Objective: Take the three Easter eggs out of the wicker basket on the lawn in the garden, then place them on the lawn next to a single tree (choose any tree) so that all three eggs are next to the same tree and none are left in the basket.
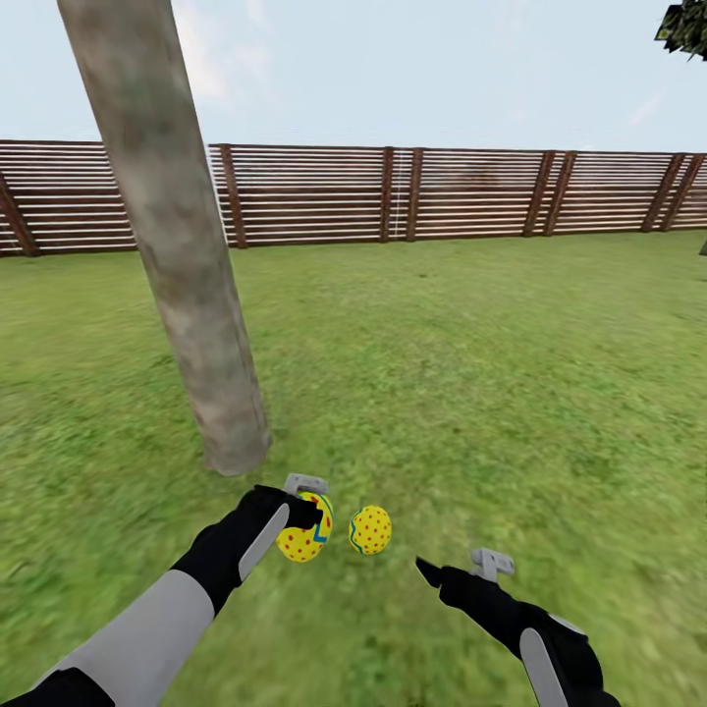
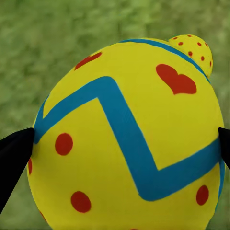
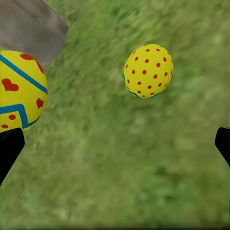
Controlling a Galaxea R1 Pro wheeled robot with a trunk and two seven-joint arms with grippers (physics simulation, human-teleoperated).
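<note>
Left tool grips striped egg near tree | dotted egg on lawn beside | right tool open, empty

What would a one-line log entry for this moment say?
left gripper: shut on striped egg | right gripper: open | dotted egg: on lawn near tree

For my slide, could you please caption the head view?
Left gripper holds striped egg beside tree trunk.

Pale cloudy sky; dark foliage at upper corner.
</note>
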